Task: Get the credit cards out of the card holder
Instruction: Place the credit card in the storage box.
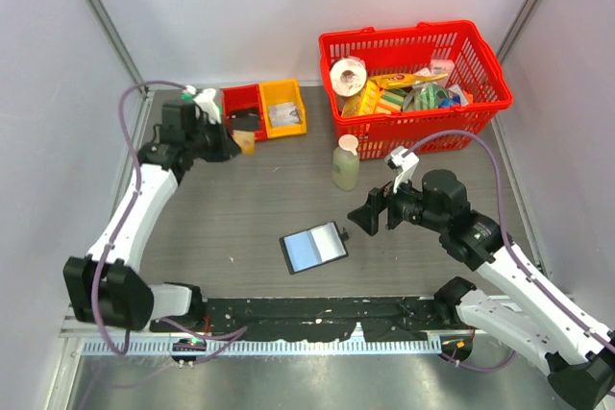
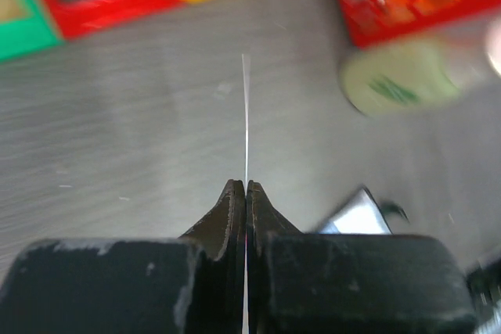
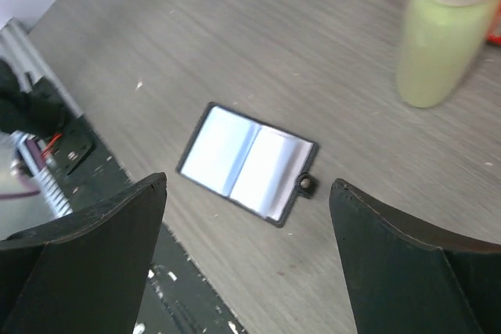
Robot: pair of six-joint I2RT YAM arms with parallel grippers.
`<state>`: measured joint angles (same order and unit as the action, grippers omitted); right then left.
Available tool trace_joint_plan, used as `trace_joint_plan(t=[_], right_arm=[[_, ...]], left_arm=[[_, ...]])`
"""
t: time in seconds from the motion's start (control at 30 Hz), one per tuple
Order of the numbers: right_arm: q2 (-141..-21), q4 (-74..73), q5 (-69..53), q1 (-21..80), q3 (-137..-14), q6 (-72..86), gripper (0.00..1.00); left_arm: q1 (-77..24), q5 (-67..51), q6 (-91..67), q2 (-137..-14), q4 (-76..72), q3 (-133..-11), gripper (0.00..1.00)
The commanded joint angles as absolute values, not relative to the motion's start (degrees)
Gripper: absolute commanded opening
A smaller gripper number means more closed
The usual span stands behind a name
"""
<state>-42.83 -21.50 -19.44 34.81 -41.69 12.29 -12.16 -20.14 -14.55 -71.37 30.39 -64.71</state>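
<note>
The card holder (image 1: 313,247) lies open on the table, pale blue-grey inner faces up; it also shows in the right wrist view (image 3: 246,160). My left gripper (image 1: 233,145) is far back left by the trays, shut on a thin credit card (image 1: 247,142) that looks yellow-orange from above. In the left wrist view the card (image 2: 246,115) is seen edge-on as a thin pale line between the closed fingers (image 2: 232,209). My right gripper (image 1: 368,214) is open and empty, just right of and above the card holder, its fingers (image 3: 117,224) wide apart.
A red tray (image 1: 245,110) and an orange tray (image 1: 282,106) stand at the back left. A red basket (image 1: 413,74) of groceries stands at the back right. A pale green bottle (image 1: 346,162) stands upright in front of the basket, behind the card holder.
</note>
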Motion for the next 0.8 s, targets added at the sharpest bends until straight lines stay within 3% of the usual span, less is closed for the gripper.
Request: trace_joint_plan(t=[0.0, 0.17, 0.57, 0.77], right_arm=[[-40.3, -21.2, -4.2, 35.1, -41.8, 12.4, 0.89], [-37.3, -19.8, 4.0, 35.1, -39.6, 13.2, 0.89], [-35.1, -21.4, 5.3, 35.1, -39.5, 13.4, 0.89], [-35.6, -21.2, 5.7, 35.2, -39.7, 13.0, 0.88]], left_arm=[[-2.4, -11.9, -16.6, -80.0, 32.8, -72.8, 0.0], [5.8, -8.8, -19.3, -94.7, 32.4, -83.1, 0.01], [7.0, -10.5, -20.5, -123.8, 41.3, -115.4, 0.03], [7.0, -14.5, -21.3, -130.9, 46.5, -122.8, 0.14]])
